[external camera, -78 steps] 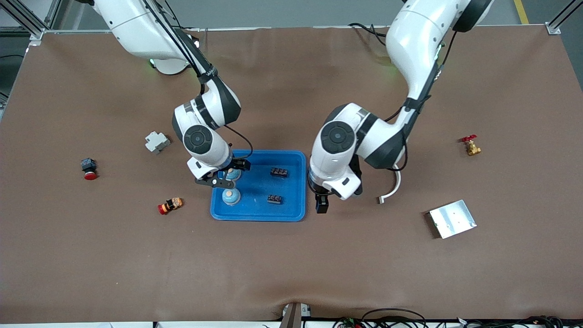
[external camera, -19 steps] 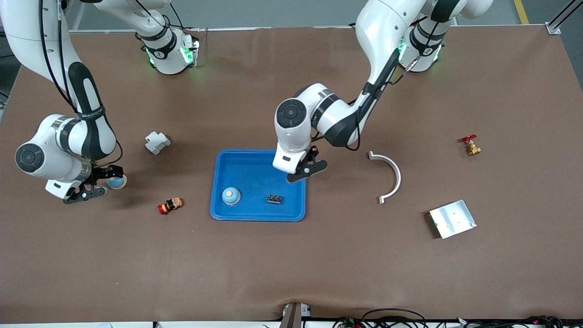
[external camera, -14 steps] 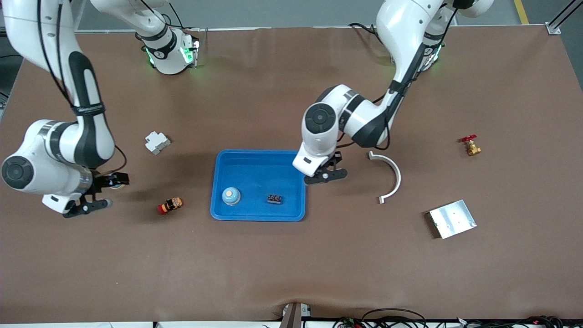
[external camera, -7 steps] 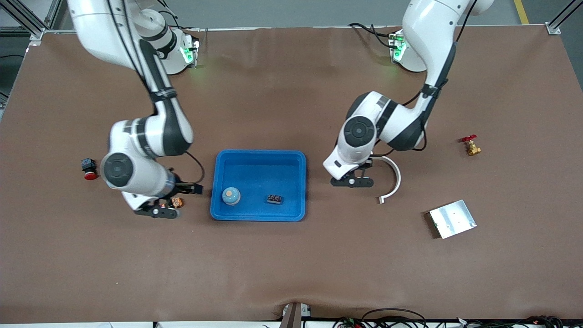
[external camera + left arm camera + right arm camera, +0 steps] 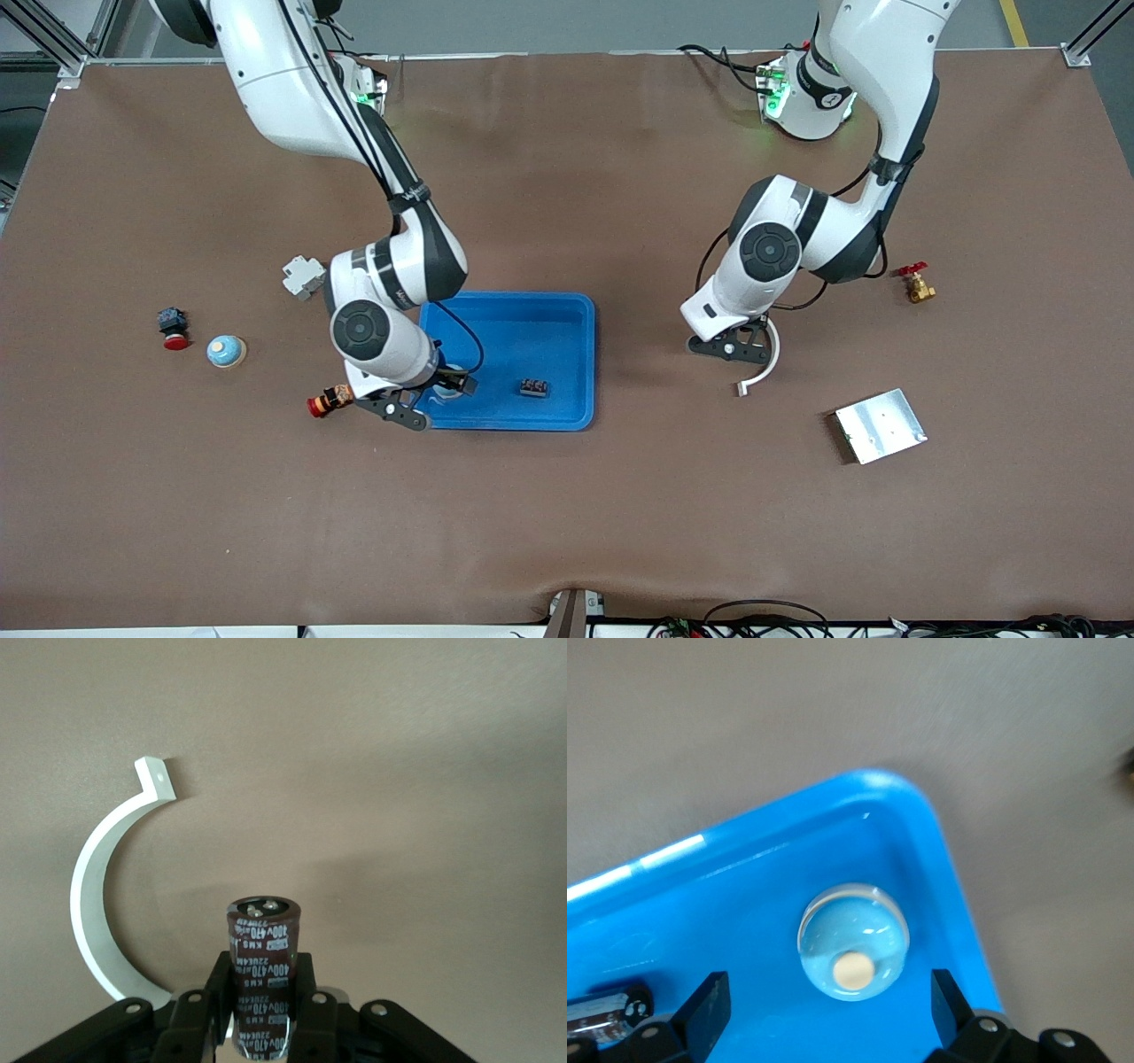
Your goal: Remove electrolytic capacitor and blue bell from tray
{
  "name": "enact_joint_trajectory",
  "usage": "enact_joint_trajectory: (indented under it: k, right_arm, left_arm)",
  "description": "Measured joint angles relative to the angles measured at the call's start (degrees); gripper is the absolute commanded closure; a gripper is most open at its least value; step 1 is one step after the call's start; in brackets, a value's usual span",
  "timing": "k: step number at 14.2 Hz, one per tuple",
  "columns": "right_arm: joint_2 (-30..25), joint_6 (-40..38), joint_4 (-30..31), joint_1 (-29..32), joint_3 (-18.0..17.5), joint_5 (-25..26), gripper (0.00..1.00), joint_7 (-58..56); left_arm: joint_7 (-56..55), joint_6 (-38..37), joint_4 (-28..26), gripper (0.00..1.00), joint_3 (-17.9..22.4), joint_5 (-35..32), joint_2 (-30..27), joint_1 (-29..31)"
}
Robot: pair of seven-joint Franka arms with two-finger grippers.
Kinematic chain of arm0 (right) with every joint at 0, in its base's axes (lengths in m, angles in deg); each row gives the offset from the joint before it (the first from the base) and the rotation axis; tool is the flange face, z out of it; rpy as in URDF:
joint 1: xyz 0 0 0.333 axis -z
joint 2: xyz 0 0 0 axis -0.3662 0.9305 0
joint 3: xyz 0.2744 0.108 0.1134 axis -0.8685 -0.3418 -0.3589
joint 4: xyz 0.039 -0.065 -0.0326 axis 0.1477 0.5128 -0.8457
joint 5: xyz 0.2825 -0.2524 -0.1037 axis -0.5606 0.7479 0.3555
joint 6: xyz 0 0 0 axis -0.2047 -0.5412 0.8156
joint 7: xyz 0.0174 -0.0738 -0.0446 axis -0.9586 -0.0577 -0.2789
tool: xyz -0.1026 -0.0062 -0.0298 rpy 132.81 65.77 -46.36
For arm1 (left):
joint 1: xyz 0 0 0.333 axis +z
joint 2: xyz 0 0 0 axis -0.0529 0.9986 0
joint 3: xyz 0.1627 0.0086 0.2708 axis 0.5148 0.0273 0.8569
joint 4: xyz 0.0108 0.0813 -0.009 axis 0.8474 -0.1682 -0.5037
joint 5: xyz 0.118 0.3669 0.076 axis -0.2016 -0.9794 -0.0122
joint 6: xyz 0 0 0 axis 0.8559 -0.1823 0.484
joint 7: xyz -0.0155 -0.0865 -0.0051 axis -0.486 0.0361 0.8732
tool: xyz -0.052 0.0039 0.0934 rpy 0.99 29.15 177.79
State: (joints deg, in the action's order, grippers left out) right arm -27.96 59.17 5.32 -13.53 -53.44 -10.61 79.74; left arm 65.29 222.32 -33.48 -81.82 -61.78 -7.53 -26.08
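My right gripper [image 5: 431,397] is open over the corner of the blue tray [image 5: 532,317] nearest the right arm's end. In the right wrist view its fingers [image 5: 709,1003] stand on either side of a light blue bell [image 5: 853,943] with a beige button, not touching it. A second bell [image 5: 225,351] stands on the table toward the right arm's end. My left gripper [image 5: 731,347] is shut on a dark red capacitor [image 5: 263,961], held level over the table beside the white curved bracket [image 5: 769,354]. Another capacitor [image 5: 533,386] lies in the tray.
A white plastic block [image 5: 303,276], a red push button [image 5: 172,328] and a red-orange part [image 5: 330,400] lie toward the right arm's end. A brass valve [image 5: 916,284] and a metal plate [image 5: 880,425] lie toward the left arm's end.
My right gripper left a bell on the table and came back open over the tray's other bell. My left gripper carried a capacitor from the tray toward the bracket.
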Motion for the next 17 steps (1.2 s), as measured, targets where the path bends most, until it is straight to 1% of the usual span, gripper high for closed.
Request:
enact_joint_trajectory:
  k: [3, 7, 9, 12, 15, 16, 17]
  right_arm:
    - [1.80, 2.50, -0.19, -0.51, -0.29, 0.00, 0.00, 0.30]
    - [2.20, 2.66, -0.26, -0.52, -0.29, 0.00, 0.00, 0.31]
    - [2.59, 2.66, -0.26, -0.52, -0.27, 0.25, 0.00, 0.31]
    - [3.37, 2.80, -0.26, -0.51, -0.23, 0.44, 0.00, 0.30]
    - [3.43, 2.85, -0.26, -0.47, -0.05, 0.45, 0.00, 0.30]
    - [3.44, 2.85, -0.26, -0.40, 0.05, 0.45, 0.11, 0.30]
    - [3.46, 2.85, -0.26, -0.30, 0.11, 0.45, 0.28, 0.30]
  left_arm:
    - [1.08, 5.77, -4.22, 1.00, -0.01, -0.01, -0.02, 1.15]
    - [1.33, 8.60, -6.19, 1.00, -0.01, -0.12, -0.04, 1.93]
    - [1.33, 12.54, -8.57, 1.00, 0.00, -0.55, -0.04, 2.27]
    - [1.33, 19.28, -13.18, 1.00, 0.02, -3.95, -0.03, 4.81]
    - [1.45, 21.42, -15.08, 1.00, -0.03, -5.89, -0.06, 7.23]
    - [1.47, 21.48, -15.13, 1.00, -0.07, -5.94, -0.09, 7.26]
    - [1.47, 21.49, -15.13, 1.00, -0.08, -6.07, -0.09, 7.26]
